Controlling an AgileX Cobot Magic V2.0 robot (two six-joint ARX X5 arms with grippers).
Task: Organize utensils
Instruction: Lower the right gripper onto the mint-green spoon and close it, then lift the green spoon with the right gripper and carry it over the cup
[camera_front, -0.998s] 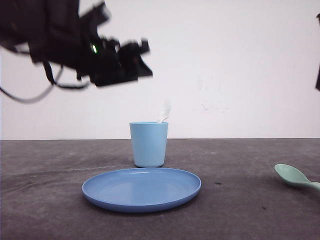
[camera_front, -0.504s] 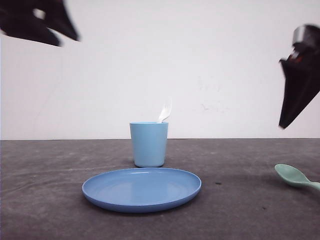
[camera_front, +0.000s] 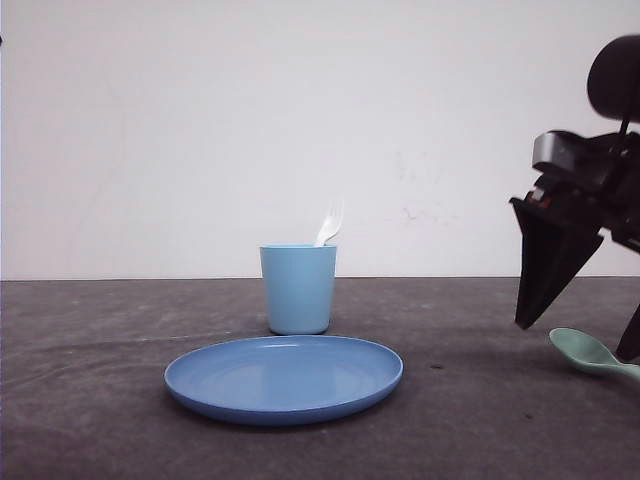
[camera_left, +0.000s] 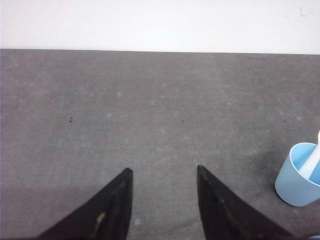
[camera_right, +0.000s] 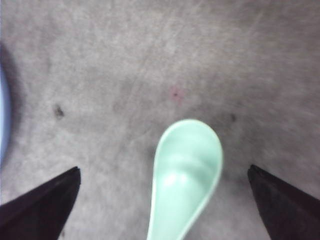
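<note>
Grey table; mint-green spoon between wide-spread right gripper fingers, now lowered; left gripper parted, withdrawn; fork in cup.

The right arm reaches in from the right side of the front view, its black wrist housing angled downward. The right gripper hangs low, close to the desk. One dark, tapered finger points down and inward; the tip of the other shows at the frame's edge. From the right wrist view, its fingers are spread wide apart, with the mint-green spoon between the tips.

In the left wrist view, the left gripper is raised above the desk, its two black pointed fingers parted, nothing between them.
</note>
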